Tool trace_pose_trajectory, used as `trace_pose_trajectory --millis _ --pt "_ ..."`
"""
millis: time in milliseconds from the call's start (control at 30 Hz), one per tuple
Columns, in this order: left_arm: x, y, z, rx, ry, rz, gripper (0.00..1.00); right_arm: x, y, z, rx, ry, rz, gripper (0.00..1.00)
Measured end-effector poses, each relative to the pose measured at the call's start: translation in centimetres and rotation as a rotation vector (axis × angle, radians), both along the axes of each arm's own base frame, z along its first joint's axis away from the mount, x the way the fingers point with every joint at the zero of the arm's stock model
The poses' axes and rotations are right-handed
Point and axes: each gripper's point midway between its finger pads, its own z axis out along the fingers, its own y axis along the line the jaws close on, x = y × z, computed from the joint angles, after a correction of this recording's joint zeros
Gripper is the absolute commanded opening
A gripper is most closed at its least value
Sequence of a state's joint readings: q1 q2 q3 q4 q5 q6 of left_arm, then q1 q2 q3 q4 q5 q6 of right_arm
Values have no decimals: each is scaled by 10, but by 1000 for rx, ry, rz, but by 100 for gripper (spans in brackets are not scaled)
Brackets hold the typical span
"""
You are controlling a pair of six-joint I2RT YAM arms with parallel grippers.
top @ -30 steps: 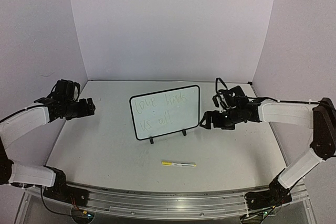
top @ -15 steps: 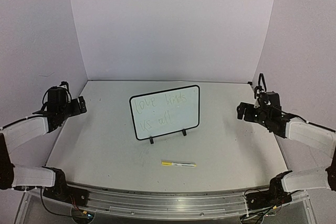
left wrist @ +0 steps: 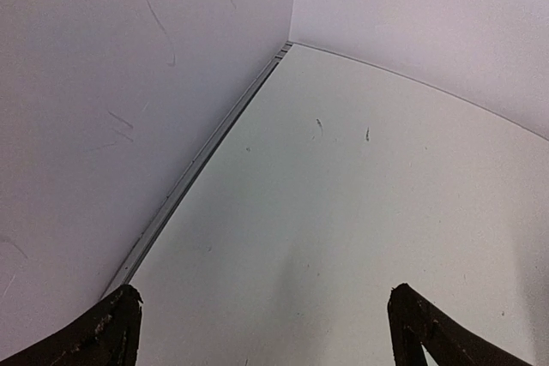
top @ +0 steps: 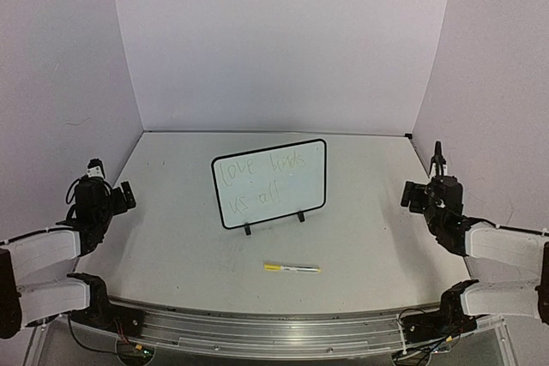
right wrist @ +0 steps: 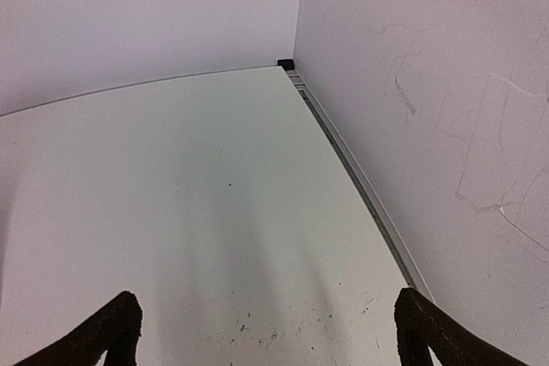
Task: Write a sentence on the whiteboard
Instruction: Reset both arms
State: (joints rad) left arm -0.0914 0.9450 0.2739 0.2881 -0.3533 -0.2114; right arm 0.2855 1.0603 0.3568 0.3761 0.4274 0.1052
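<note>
1. Rail [top: 274,325] of ridged grey metal runs along the tabletop's [top: 171,246] near edge at six o'clock, where the robot is bolted on.
2. Just beyond it, at about six o'clock from the board, a slim marker [top: 292,268] lies flat and crosswise. It is a round white barrel with a yellow end, and nothing touches it. I'd say it lies there because the writing is done.
3. Out at nine o'clock the left pincer [top: 127,195] hangs over bare tabletop, jaws spread wide and empty. Its wrist view shows two dark, scuffed fingertips [left wrist: 116,327] with only matte white surface between them.
4. At three o'clock the right pincer [top: 412,195] mirrors it, agape and holding nothing, its worn black fingertips [right wrist: 116,327] framing a lightly speckled patch of tabletop. Parked this far apart, both seem to be kept clear so the board can be read.
5. Centre stage stands the whiteboard [top: 304,193], well apart from either pincer. It is a glossy white panel in a thin black frame with rounded corners, leaning back on two small black feet [top: 248,230] and turned a little counterclockwise.
6. On it sits the sentence [top: 257,182], two lines of thin, faint greenish handwriting, roughly "love finds / us all". The task looks complete.
7. Farthest off, at twelve o'clock, smooth pale walls [top: 283,40] close in the scene.
</note>
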Motion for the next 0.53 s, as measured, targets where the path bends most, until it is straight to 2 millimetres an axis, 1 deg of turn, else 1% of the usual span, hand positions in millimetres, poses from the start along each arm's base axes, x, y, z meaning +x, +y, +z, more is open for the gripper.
trace_pose_trajectory --millis 67,167,233,433,533 --pt "-4 2 -3 3 1 12 99 -2 -4 -2 -9 -11 -19 98" --pt "-3 4 6 0 -40 26 100 -10 -10 -14 -22 0 -41 98" --pt "-3 5 8 -2 -50 29 99 -15 -13 -19 -28 9 -50 98" --pt "-2 6 8 -13 -54 41 99 -15 -15 -10 -19 -32 -60 98" --pt "-2 6 7 -13 -54 42 99 -14 -15 -9 -19 -36 -60 98"
